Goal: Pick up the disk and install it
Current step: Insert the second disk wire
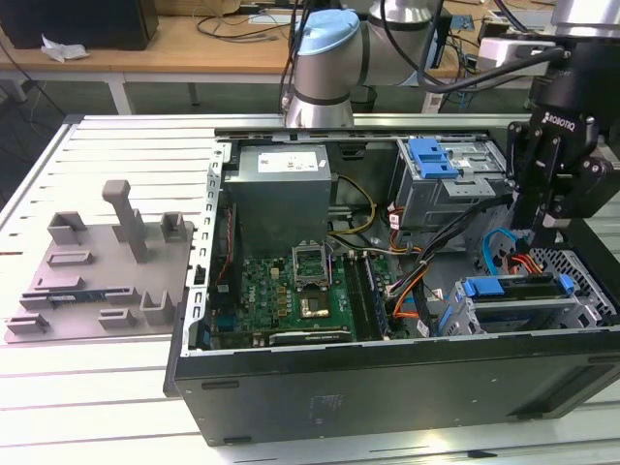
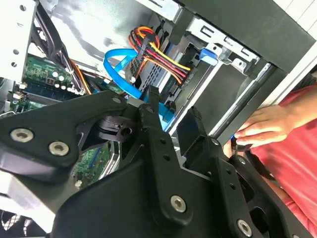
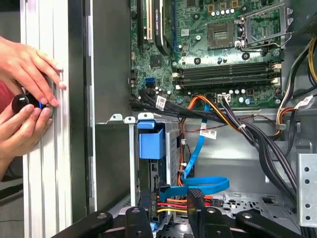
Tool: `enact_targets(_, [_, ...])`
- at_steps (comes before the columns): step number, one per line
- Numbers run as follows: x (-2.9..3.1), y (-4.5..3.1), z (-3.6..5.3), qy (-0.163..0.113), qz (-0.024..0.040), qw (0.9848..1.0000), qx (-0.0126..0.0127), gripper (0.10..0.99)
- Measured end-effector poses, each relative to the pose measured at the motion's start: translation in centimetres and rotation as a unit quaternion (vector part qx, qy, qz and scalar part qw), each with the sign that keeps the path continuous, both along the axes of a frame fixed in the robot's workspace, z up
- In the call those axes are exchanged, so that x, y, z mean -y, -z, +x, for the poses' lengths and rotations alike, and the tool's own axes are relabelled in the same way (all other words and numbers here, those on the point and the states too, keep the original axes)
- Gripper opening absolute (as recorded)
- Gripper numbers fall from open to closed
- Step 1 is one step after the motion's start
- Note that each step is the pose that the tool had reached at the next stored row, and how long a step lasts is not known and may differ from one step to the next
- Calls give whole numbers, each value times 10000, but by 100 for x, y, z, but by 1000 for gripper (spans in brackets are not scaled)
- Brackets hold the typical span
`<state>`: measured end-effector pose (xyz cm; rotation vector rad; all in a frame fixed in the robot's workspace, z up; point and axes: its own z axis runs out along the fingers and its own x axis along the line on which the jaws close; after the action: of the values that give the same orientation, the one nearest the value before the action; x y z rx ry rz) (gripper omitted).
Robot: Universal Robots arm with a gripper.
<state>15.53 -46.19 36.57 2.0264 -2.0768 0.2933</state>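
The disk (image 1: 511, 291) lies in the grey drive cage at the near right corner of the open computer case. Its blue carrier bracket (image 3: 151, 141) faces outward and its labelled face is hidden. My gripper (image 1: 539, 229) hangs just above and behind that cage, over the blue data cable (image 3: 198, 184) and the red-yellow power wires. In both wrist views the two black fingers (image 3: 194, 208) stand apart with only cables showing between them. The gripper (image 2: 172, 106) is open and holds nothing.
A second drive cage with a blue latch (image 1: 431, 157) sits at the back of the case, and the motherboard (image 1: 291, 291) fills its middle. A grey fixture plate (image 1: 97, 262) with upright posts lies on the exterior view's left. A person's hands (image 3: 27, 96) hold a small black object beside the case wall.
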Motion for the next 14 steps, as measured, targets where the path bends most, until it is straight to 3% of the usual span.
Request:
enact_targets(3, [2, 14, -7, 65, -1, 10000, -14, 408])
enact_targets(4, [4, 19, -8, 90, 0, 10000, -20, 337])
enact_targets(7, [17, 21, -9, 138, -1, 9999, -22, 337])
enact_targets(10, [70, 23, -9, 182, 0, 9998, -32, 337])
enact_targets(14, [80, 34, -9, 190, -1, 9998, -39, 337])
